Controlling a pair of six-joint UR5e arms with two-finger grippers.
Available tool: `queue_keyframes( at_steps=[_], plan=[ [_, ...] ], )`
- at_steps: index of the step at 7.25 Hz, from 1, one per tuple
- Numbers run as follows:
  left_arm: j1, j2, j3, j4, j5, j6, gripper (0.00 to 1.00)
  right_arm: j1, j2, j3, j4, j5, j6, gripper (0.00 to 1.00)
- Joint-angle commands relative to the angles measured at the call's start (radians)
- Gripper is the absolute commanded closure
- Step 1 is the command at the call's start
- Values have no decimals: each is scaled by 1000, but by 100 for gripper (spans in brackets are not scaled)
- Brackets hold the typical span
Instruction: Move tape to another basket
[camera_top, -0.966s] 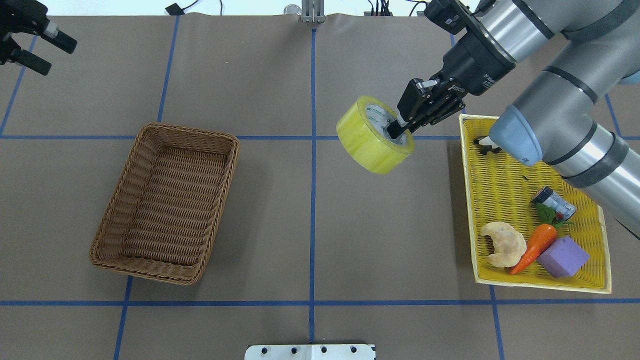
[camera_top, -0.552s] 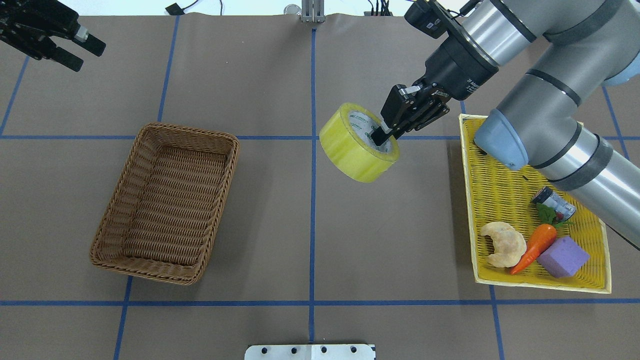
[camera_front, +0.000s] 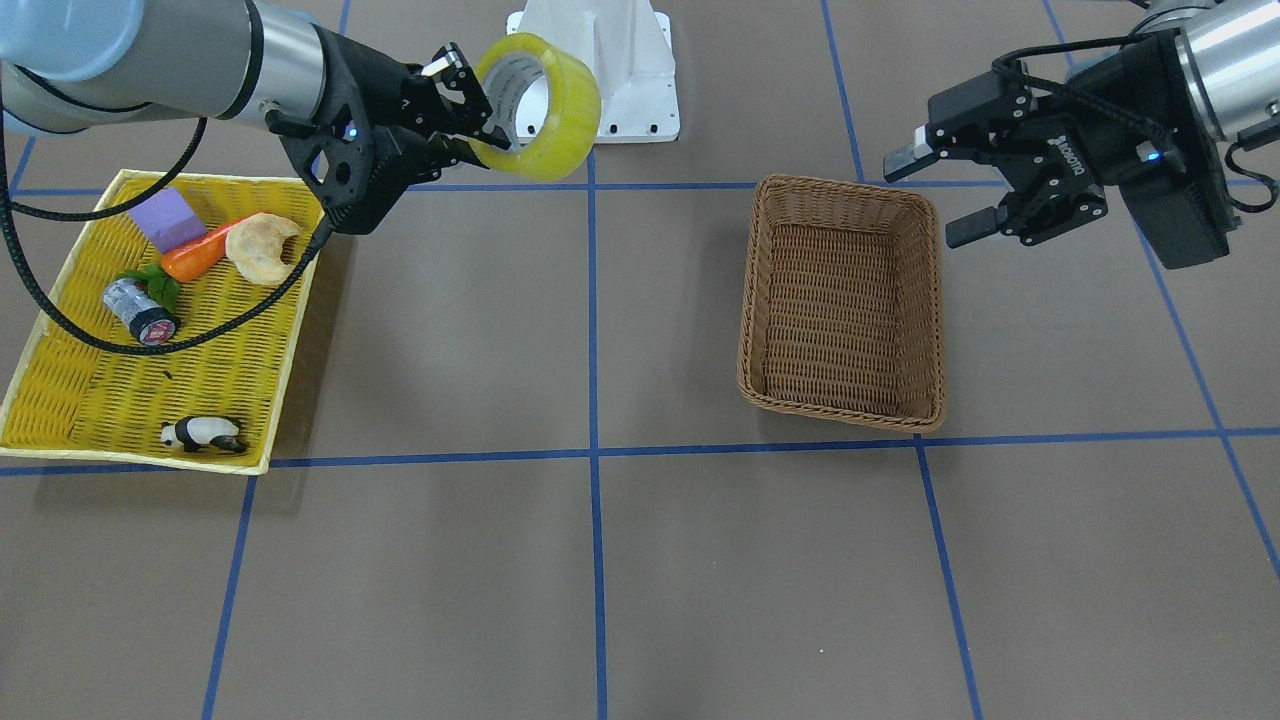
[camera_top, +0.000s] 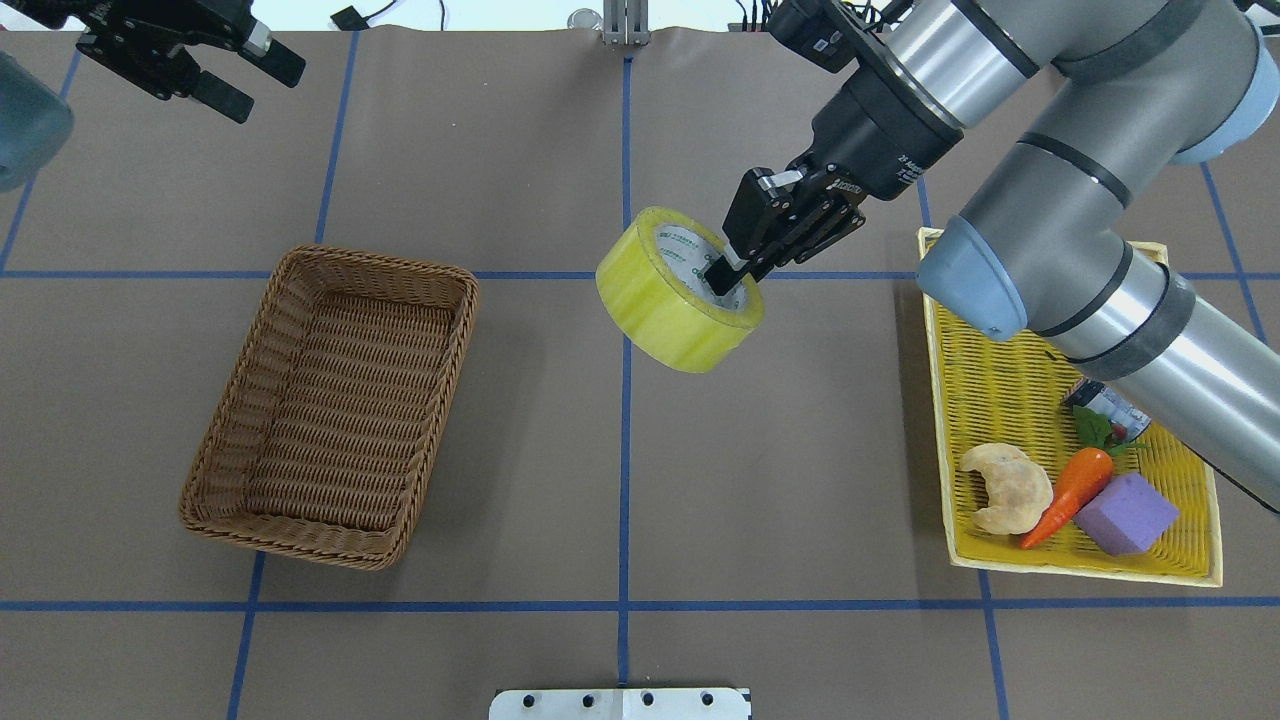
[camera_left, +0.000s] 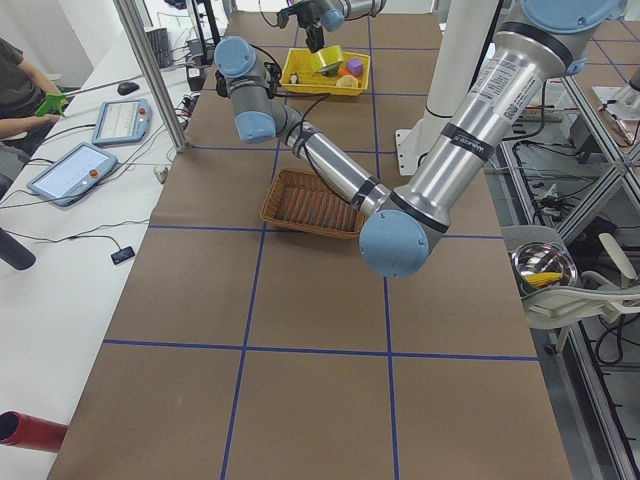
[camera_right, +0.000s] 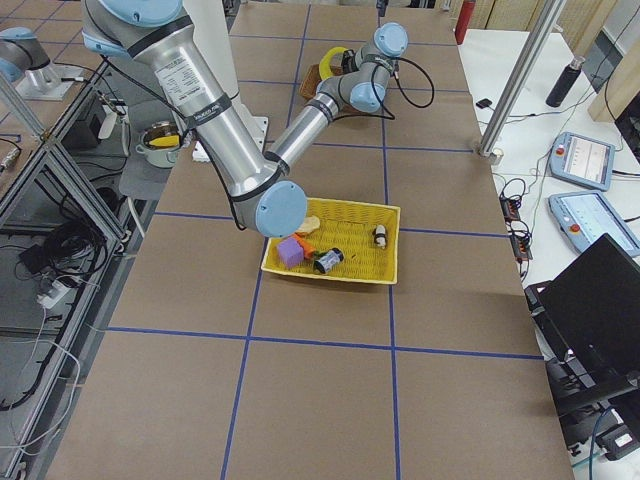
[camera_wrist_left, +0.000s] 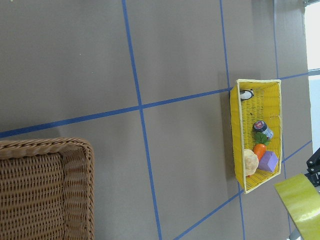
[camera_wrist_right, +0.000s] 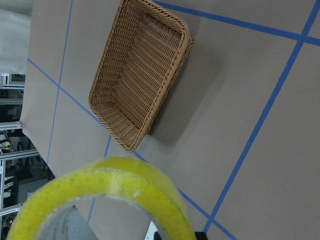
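Pinching the wall of the translucent yellow tape roll (camera_top: 662, 312), right pincer (camera_top: 722, 276) holds it aloft, axis tilted; left pincer (camera_top: 271, 94) spread.

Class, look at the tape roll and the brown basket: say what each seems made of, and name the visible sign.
The tape: probably plastic film, glossy translucent yellow, wound on a white printed core that looks like cardboard. The basket: woven wicker or a look-alike, matte brown; its ribbed weave and braided rim show it.
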Motion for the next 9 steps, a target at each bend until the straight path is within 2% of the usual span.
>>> queue_keyframes(
  at_steps=[1,2,3,4,5,6,8,9],
  plan=[
    [71,36,122,-383,201,-10,2,-2,4,2,2,0,0,100],
    [74,42,170,-537,223,-151,1,-2,4,2,18,0,-1,100],
    [123,28,179,-622,270,-323,1,-2,4,0,29,0,1,100],
    [202,19,176,-746,375,-586,1,-2,6,0,29,0,1,100],
    [313,1,173,-902,569,-845,1,-3,14,2,31,0,1,100],
    [367,-2,159,-936,662,-954,1,-2,26,3,31,0,6,100],
    [367,-2,143,-956,669,-1077,1,3,46,6,70,-23,9,100],
    [367,-1,121,-956,669,-1135,1,3,46,3,146,-56,57,100]
  ],
)
